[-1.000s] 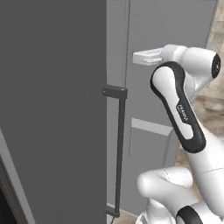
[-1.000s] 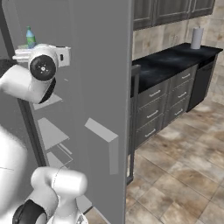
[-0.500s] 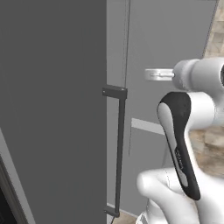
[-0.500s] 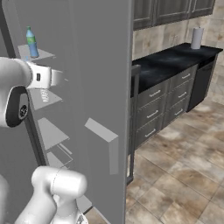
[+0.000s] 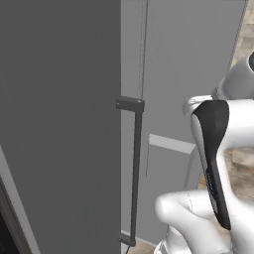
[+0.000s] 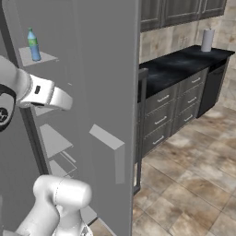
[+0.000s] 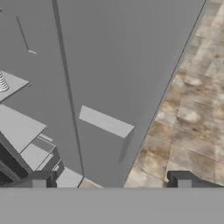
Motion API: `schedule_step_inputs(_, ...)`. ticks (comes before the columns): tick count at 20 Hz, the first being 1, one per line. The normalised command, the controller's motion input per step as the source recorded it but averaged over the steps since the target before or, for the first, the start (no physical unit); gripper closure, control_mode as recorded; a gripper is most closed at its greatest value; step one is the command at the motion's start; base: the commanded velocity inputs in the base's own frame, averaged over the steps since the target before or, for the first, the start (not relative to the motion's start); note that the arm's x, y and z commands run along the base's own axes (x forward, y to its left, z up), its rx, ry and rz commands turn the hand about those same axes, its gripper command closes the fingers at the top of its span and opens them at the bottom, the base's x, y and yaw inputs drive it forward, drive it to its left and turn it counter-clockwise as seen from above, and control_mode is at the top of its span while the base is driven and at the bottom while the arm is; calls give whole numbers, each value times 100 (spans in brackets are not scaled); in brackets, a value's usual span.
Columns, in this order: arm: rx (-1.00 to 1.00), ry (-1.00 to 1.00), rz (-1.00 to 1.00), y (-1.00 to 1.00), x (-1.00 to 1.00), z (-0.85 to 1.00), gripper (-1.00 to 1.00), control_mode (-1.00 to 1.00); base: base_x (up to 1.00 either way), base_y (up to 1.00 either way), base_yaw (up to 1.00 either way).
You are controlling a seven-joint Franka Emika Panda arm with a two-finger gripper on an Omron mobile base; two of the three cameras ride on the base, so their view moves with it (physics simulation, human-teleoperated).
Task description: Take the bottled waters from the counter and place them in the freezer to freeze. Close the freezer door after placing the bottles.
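- The freezer [image 6: 106, 92] door is standing wide open, its flat grey panel slicing across between the arm and the counter [image 6: 177, 64]; its long dark handle [image 5: 135, 173] is running down the door's edge
- One bottled water [image 6: 33, 44], the blue-labelled one, is sitting upright on an upper freezer shelf; a ribbed whitish bottle [image 7: 2, 82] is peeking in on another shelf
- The gripper [image 7: 111, 180] is hanging with fingers spread wide, gripping nothing
- A paper towel roll [image 6: 207, 40] is standing at the counter's far end
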Motion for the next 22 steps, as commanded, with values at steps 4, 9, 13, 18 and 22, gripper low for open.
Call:
schedule_step_inputs(4,10,2,1,-12,2,-9,-100,-100,0,0,0)
schedule_step_inputs(9,7,9,1,2,0,-74,-100,-100,0,0,0)
schedule_step_inputs(13,0,22,0,12,0,-76,-100,-100,0,0,0)
schedule_step_inputs(18,0,23,1,4,0,-66,-100,-100,0,0,0)
schedule_step_inputs(22,6,6,1,0,0,-54,-100,-100,0,0,0)
